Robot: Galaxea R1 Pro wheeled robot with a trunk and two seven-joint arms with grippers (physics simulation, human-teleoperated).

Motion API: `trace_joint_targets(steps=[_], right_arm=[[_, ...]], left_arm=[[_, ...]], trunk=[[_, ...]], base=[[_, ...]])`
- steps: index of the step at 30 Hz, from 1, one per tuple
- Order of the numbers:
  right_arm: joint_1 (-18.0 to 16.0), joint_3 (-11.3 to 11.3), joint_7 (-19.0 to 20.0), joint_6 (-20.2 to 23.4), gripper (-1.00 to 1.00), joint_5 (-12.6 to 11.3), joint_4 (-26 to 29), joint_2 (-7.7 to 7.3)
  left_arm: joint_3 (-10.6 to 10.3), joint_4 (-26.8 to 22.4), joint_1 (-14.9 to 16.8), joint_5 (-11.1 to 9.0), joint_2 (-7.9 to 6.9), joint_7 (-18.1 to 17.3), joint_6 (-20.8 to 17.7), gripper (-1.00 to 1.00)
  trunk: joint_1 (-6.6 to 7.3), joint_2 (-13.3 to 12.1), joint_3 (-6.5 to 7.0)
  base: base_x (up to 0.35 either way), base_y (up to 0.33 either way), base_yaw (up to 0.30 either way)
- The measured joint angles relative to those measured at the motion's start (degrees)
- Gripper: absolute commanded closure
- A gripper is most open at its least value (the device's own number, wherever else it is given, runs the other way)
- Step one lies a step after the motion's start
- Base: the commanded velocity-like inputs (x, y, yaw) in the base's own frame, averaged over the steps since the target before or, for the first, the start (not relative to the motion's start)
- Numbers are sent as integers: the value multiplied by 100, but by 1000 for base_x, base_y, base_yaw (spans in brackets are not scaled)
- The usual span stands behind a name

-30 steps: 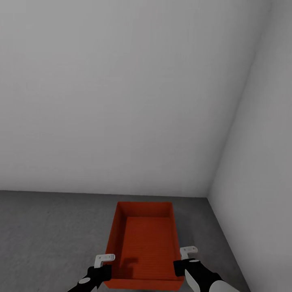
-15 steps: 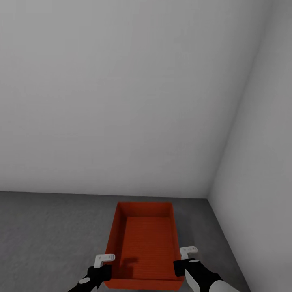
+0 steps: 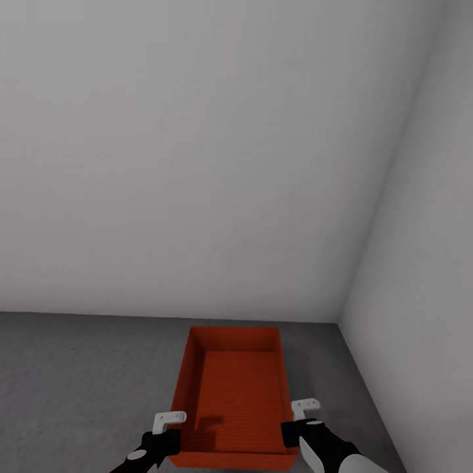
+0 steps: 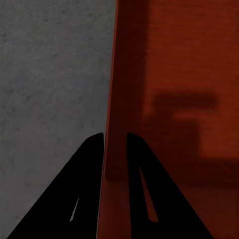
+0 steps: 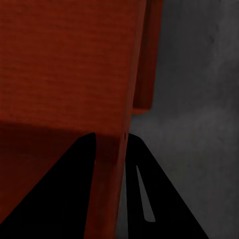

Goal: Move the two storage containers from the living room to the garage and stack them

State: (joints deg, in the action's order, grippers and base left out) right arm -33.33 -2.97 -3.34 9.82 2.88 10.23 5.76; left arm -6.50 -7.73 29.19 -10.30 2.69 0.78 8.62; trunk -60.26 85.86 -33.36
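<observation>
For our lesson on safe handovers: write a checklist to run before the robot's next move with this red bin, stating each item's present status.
1. Left gripper clamps the container wall: ok.
2. Right gripper clamps the opposite wall: ok.
3. Container over the grey concrete floor: ok.
4. Container looks level: ok.
5. Clear of the side wall: ok.
6. Second container underneath: cannot tell.
</observation>
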Motion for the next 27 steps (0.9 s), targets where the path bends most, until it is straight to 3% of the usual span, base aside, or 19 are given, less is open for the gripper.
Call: trace_joint_targets(steps=[7, 27], right_arm=[[0, -4, -1, 5, 100, -4, 1, 0], [0, -3, -1, 6, 100, -5, 2, 0]], left_arm=[[0, 1, 0, -1, 0, 0, -2, 100], [1, -5, 0, -1, -2, -4, -8, 100]], trunk=[[-1, 0, 0], [-2, 0, 0]], base=[[158, 20, 0], [9, 1, -74]])
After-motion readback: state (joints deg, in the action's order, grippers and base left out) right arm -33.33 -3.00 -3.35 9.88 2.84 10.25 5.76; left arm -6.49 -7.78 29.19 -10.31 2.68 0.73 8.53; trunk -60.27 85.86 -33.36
